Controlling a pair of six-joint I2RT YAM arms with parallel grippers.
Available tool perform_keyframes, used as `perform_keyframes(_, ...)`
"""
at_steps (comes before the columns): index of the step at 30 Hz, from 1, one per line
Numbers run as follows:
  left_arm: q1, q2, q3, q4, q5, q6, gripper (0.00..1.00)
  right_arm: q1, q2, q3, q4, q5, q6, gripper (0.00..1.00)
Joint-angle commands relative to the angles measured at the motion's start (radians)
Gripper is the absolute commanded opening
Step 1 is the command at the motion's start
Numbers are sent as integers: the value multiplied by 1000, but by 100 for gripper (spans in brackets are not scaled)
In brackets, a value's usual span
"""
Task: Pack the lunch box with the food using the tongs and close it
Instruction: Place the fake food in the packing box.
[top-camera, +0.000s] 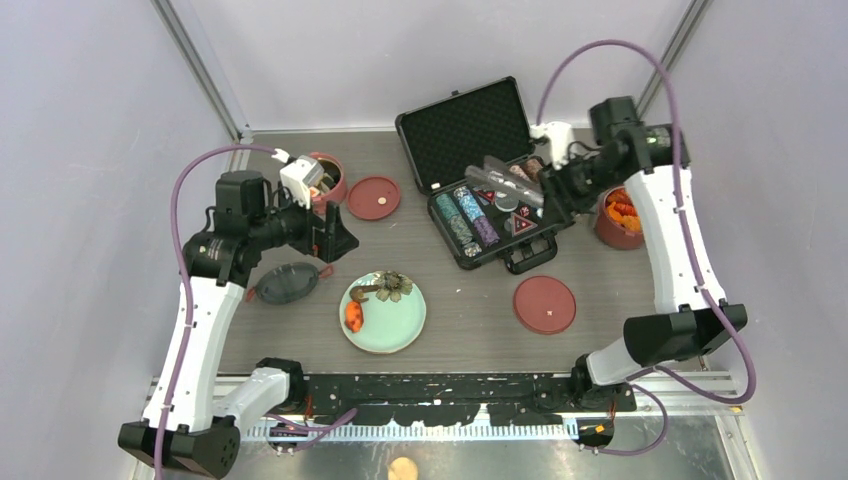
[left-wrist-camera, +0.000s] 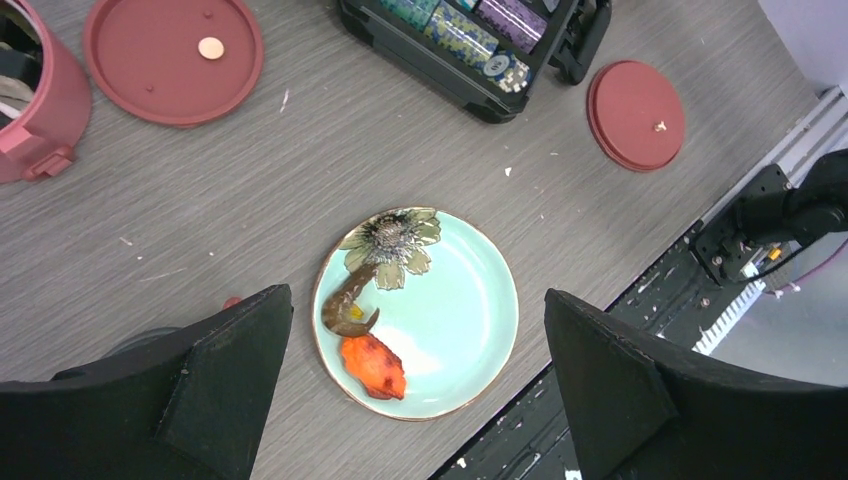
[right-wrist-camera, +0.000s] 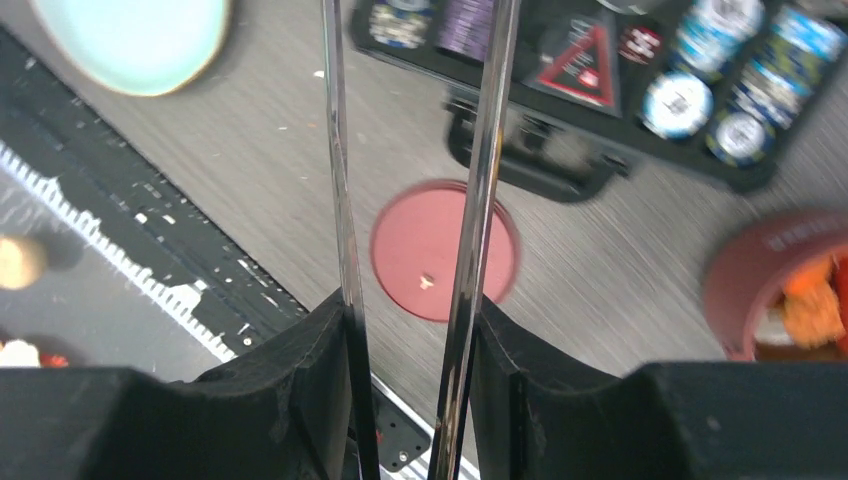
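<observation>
My right gripper (top-camera: 553, 195) (right-wrist-camera: 410, 330) holds the silver tongs (right-wrist-camera: 490, 150), whose two arms stand apart and reach out over the black case. Beside it stands a maroon lunch box tier (top-camera: 618, 215) (right-wrist-camera: 765, 290) with orange food (right-wrist-camera: 815, 300) inside. A second tier (top-camera: 325, 178) (left-wrist-camera: 30, 100) stands at the back left, behind my left gripper (top-camera: 338, 228) (left-wrist-camera: 420, 400). That gripper hangs open above the pale green plate (left-wrist-camera: 460, 310). On the plate lie an orange shrimp-like piece (left-wrist-camera: 372, 365) and a dark sausage (left-wrist-camera: 348, 305).
An open black case of poker chips (top-camera: 480, 190) sits at the back centre. Two flat red inner lids lie on the table (top-camera: 373, 197) (top-camera: 544, 304). The dark translucent top lid (top-camera: 288, 283) rests left of the plate. A beige bun (top-camera: 403, 468) lies below the table's near edge.
</observation>
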Motion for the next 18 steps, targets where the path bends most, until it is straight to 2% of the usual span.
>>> perform_keyframes(1,30,0,50,15,-12,-28,100,177,-23,-62,103,-17,87,46)
perform_keyframes(6,94,17,49,23,-7,-78,100,343,26,-140,185,-7,108,46)
perform_keyframes(11,135,36,53,19,4,-95,100,569,32,-266,331,110,99,46)
perform_keyframes(18,197,49,39,33,13,-111,100,778,21,-407,508,329,46,45)
